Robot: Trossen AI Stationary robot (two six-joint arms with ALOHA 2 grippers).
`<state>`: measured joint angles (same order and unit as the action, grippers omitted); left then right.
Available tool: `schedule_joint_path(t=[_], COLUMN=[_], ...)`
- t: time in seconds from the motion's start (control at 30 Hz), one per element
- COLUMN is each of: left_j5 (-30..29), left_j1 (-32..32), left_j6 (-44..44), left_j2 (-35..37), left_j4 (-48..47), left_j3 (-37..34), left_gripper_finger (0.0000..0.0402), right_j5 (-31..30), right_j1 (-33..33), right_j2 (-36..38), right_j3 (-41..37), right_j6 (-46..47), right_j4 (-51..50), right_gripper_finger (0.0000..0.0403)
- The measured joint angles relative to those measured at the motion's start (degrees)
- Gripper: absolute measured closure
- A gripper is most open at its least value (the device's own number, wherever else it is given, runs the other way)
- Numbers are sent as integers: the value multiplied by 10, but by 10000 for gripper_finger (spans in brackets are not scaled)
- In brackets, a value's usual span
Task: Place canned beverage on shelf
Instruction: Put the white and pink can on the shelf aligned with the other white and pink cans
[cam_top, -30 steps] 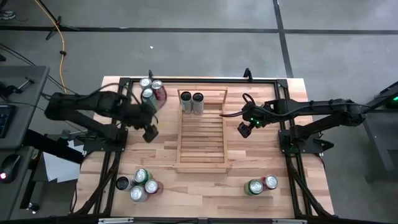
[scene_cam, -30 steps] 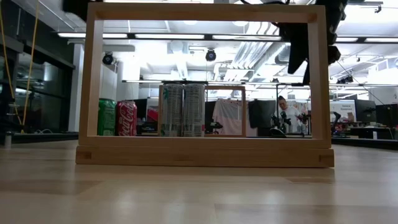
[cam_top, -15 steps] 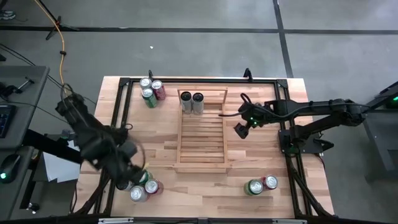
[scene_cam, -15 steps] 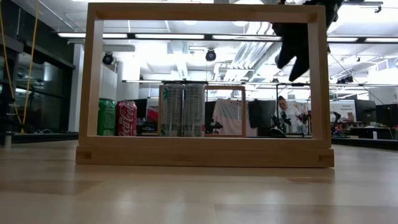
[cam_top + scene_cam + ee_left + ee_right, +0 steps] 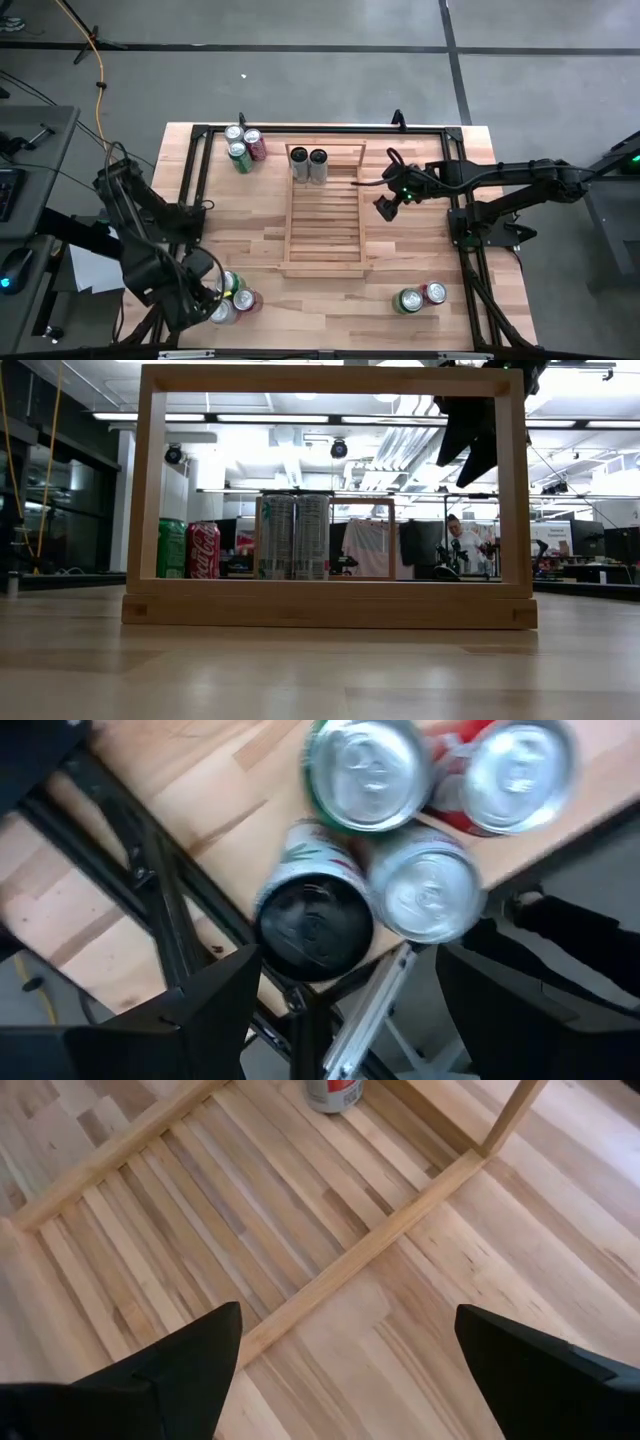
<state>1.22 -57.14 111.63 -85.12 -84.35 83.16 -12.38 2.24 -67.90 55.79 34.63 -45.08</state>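
Hovering over the near-left cluster of 4 cans [image 5: 228, 297], the left gripper [image 5: 205, 300] has its fingers spread wide with nothing between them; its wrist view looks straight down on a black-topped can [image 5: 315, 925] and 3 silver tops. The right gripper [image 5: 384, 207] hangs just right of the shelf [image 5: 323, 262], fingers also apart and empty. 2 grey cans [image 5: 308, 163] stand at the shelf's far end, touching each other.

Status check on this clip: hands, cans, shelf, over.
Left hand open above near-left can cluster, nothing held. Right hand open, empty, beside shelf. Two silver cans already on it. Nothing blocking.
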Motion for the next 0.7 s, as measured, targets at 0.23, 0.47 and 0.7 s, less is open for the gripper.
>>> schedule_joint_path(t=[0.23,0.47,0.7], left_j5=[7,9,22], left_j1=[0,0,0], left_j6=[21,22,22], left_j2=[8,7,7], left_j4=[23,27,31], left_j3=[-52,-56,-56], left_gripper_finger=[108,108,108], right_j5=[-10,-10,-10], right_j1=[0,0,0], right_j2=[0,0,0], right_j3=[0,0,0], right_j6=[0,0,0], right_j4=[0,0,0], right_gripper_finger=[50,50,50])
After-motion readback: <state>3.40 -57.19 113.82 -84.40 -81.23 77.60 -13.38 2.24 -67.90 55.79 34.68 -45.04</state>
